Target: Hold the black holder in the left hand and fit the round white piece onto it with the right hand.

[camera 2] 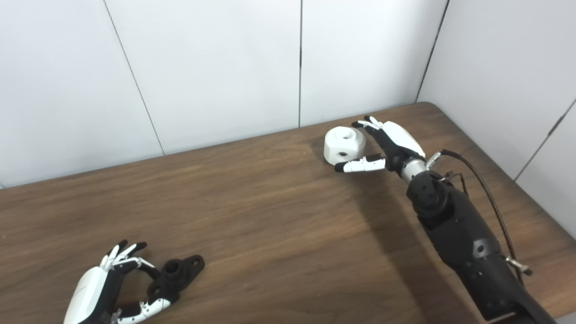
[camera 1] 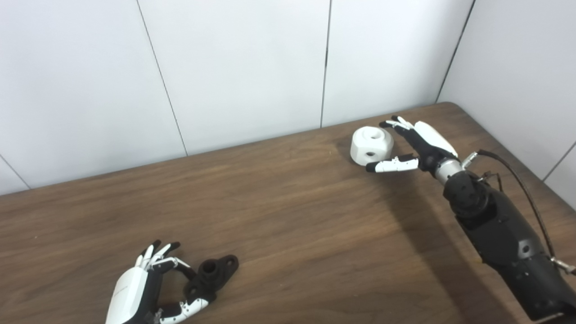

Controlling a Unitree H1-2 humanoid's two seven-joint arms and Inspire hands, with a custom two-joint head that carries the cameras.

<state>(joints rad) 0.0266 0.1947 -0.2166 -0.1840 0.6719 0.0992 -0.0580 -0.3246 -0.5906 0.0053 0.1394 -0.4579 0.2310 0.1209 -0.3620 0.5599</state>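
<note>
Two parts are in play, and both sit on the table (camera 1: pixel 288 211), well apart. I see the black holder (camera 1: pixel 211 274) lying flat near the front left, a raised collar in its middle and a mounting ear at each end. My left hand (camera 1: pixel 144 288) is right beside it, fingers spread and curled, the thumb reaching under the holder's near end and pinching it against the index finger. The round white piece (camera 1: pixel 371 145) stands near the back right, bore facing up and a small side hole facing me. My right hand (camera 1: pixel 416 146) brackets it, open: thumb stretched along its front base, the other fingers extended behind its top edge. I cannot tell whether any fingertip actually touches.

I judge the step in hand to be the right hand's grasp, before any fitting. To do it well I would keep the left fingers closed on the holder's near end while leaving the collar exposed and pointing up, so the mating face stays free. On the right I would squeeze the white piece across its sides, keeping the bore unobstructed, then lift straight up. Tipping the piece or covering the bore would spoil the alignment later.

No brand, label or writing is legible on either part, the hands or the table.
</note>
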